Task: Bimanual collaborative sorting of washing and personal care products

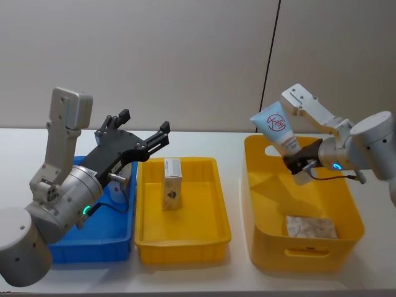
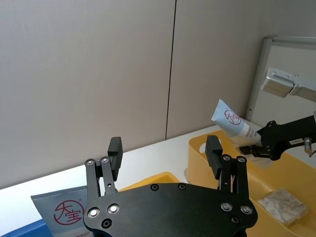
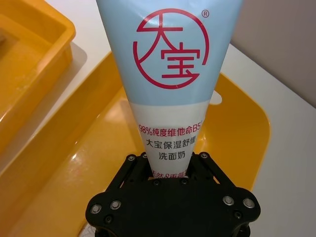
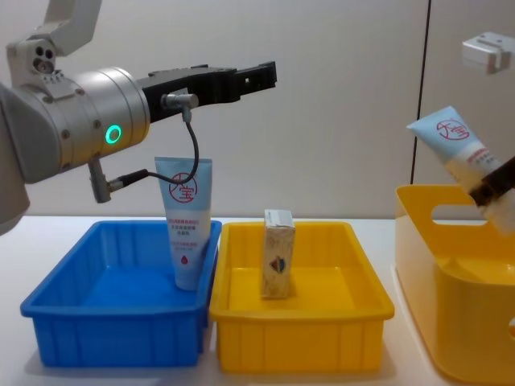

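My right gripper (image 1: pixel 298 163) is shut on the lower end of a white squeeze tube (image 1: pixel 278 126) with a red round logo, held tilted above the back of the deep yellow bin (image 1: pixel 266 247). The same tube (image 3: pixel 170 64) rises from between that gripper's fingers (image 3: pixel 197 165). My left gripper (image 1: pixel 147 137) hangs open and holds nothing, above the border of the blue tray (image 1: pixel 93 247) and the shallow yellow tray (image 1: pixel 185 247). A second tube (image 4: pixel 185 221) leans upright in the blue tray (image 4: pixel 121 326). A small cream carton (image 4: pixel 278 253) stands in the shallow yellow tray (image 4: pixel 298 342).
A cream packet (image 1: pixel 311 226) lies flat on the deep yellow bin's floor. The three containers stand in a row on a white table (image 1: pixel 204 142) before a grey wall. A cable (image 4: pixel 191 153) loops from my left arm down near the standing tube.
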Action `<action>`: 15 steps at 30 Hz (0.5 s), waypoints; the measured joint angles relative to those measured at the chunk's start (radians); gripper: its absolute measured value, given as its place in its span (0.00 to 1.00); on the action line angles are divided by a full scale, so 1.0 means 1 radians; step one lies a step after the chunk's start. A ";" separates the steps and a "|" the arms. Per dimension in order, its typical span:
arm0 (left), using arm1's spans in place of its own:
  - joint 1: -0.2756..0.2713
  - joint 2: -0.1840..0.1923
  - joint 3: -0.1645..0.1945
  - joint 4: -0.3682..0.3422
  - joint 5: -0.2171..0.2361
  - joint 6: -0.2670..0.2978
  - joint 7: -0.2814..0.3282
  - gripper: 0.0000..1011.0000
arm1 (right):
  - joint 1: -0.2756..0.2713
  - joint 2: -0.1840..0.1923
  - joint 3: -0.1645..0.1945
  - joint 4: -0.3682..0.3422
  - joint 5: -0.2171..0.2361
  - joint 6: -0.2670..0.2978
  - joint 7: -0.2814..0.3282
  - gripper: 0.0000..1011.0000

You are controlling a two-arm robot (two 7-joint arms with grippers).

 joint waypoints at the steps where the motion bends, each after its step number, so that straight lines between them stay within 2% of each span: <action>1: 0.000 0.000 0.000 0.000 0.000 0.000 0.000 0.99 | 0.002 0.001 -0.001 0.002 -0.001 0.001 0.002 0.19; 15: 0.000 0.000 0.000 0.000 0.000 0.000 0.000 0.99 | 0.027 0.003 -0.021 0.000 -0.025 0.008 0.031 0.19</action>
